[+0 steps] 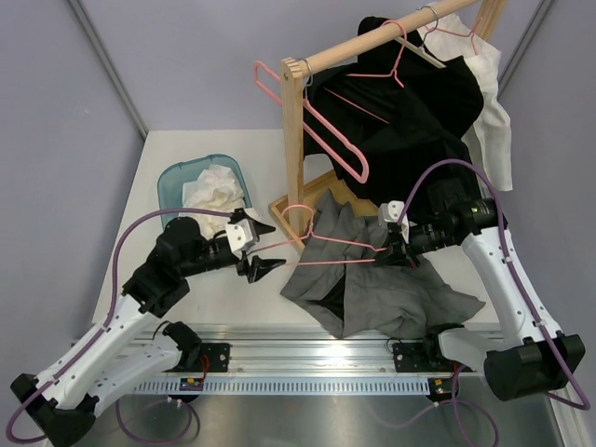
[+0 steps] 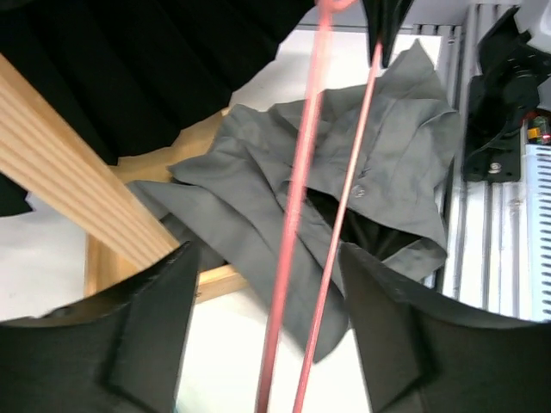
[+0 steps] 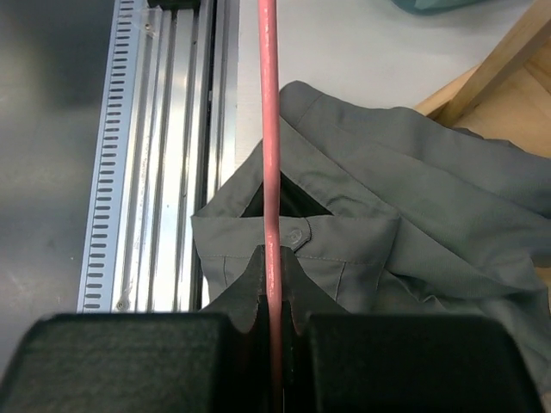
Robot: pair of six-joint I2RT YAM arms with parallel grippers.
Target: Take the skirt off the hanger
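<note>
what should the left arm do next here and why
Probably back the open left gripper away from the pink hanger. The right gripper clamps the pink hanger, which is in the air well above the grey skirt, while the left fingers are open and empty, and the cloth is already off the hanger.

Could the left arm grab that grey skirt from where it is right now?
No, it would have to go down to the skirt first. The left gripper is open but the grey skirt lies on the table, well below it. The thin pink hanger, held by the right gripper, crosses between them; the wooden post stands to one side.
</note>
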